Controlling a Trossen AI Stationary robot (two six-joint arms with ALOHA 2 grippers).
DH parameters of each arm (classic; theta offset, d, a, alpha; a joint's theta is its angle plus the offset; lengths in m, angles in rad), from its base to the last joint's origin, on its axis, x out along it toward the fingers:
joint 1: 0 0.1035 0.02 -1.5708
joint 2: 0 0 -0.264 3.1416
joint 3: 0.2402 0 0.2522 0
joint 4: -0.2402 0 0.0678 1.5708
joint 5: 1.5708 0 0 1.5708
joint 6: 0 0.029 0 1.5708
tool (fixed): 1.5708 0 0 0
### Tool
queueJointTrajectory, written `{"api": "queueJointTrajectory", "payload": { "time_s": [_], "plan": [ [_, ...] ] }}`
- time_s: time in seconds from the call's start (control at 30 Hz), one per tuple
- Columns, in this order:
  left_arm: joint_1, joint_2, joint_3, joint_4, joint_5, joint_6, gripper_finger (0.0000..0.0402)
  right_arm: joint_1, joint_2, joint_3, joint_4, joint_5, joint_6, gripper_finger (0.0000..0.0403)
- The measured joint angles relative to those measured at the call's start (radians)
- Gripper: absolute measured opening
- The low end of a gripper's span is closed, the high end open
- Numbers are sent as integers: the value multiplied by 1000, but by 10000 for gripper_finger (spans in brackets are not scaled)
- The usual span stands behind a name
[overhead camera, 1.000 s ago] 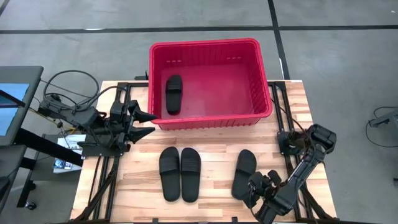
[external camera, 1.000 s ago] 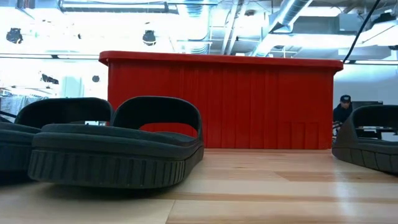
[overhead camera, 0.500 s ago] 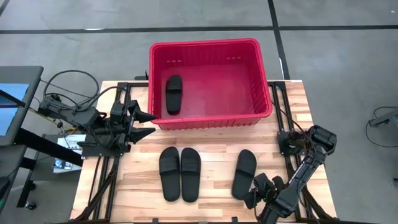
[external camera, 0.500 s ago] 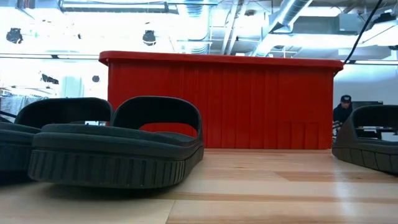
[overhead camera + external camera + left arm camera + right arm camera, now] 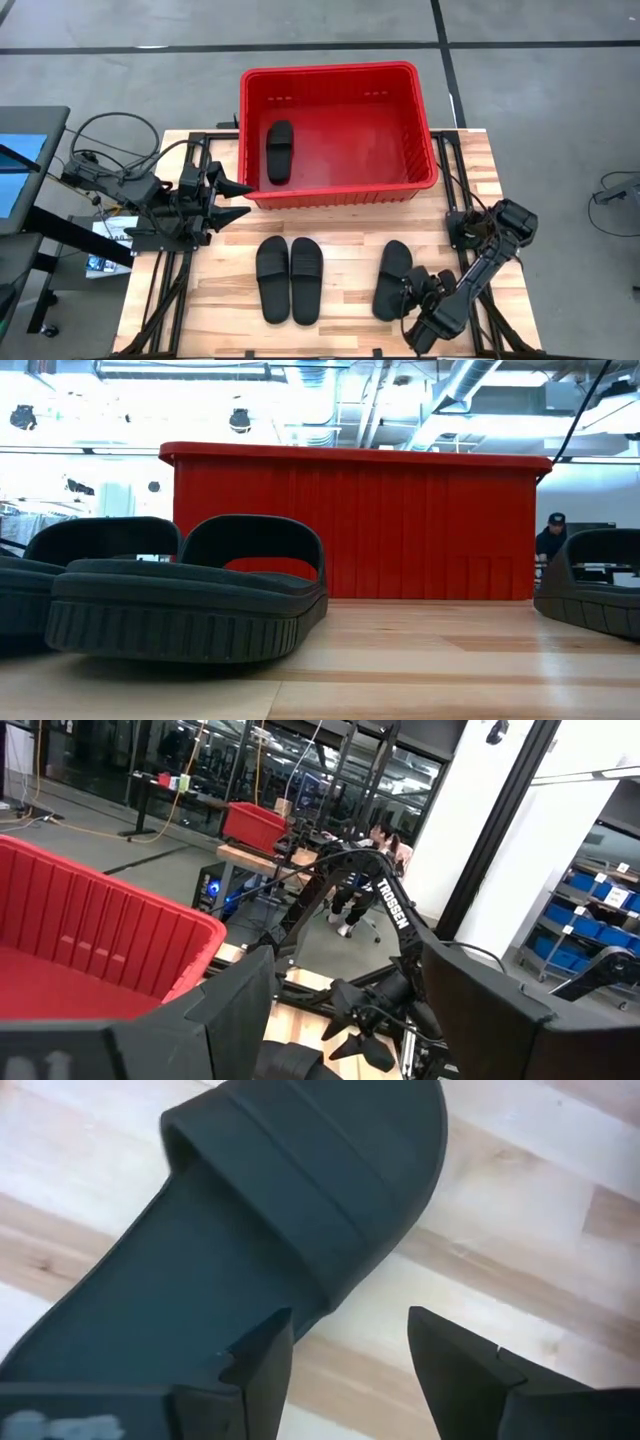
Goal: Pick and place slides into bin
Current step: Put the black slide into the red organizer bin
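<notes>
Three black slides lie sole-down on the wooden table. Two sit side by side point(image 5: 290, 280). The third slide point(image 5: 392, 276) lies alone to their right. A fourth slide point(image 5: 279, 151) lies on the floor of the red bin point(image 5: 425, 150) at the table's far edge. My right gripper point(image 5: 408, 292) hangs open, slanting down over the near right side of the lone slide point(image 5: 250, 1230). One finger point(image 5: 255, 1365) is above the sole behind the strap. The other point(image 5: 455, 1370) is above bare wood. I cannot tell whether it touches. My left gripper point(image 5: 238, 198) waits open, level, off the bin's near left corner.
Bare wood lies between the paired slides and the lone one, and between all three and the bin's near wall point(image 5: 360, 525). Black frame rails run along both table sides. A screen and cables point(image 5: 100, 150) sit off the left edge. A person point(image 5: 550, 535) is far behind.
My right gripper has shifted a little toward the far edge, closer over the lone slide's near end, and has rolled at the wrist. The slides and the bin lie where they were.
</notes>
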Motion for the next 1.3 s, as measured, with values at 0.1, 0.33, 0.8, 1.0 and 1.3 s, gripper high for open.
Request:
{"api": "queueJointTrajectory", "payload": {
  "time_s": [0.1, 0.33, 0.8, 1.0, 1.3],
  "plan": [
    [0, 0, 0, -5, 0, 0, 246, -12, 0, -27, 20, -2, -6, 194],
    [0, 0, 0, -4, 0, -2, 246, -44, 0, -101, 121, -1, -26, 185],
    [0, 0, 0, -22, 0, -34, 246, -90, -3, -158, 145, -4, -59, 33],
    [0, 0, 0, -38, -1, -36, 246, -90, -1, -149, 141, -9, -70, 6],
    [0, 0, 0, -40, -1, -37, 246, -99, 1, 4, 46, 1, -107, 2]
  ]
}}
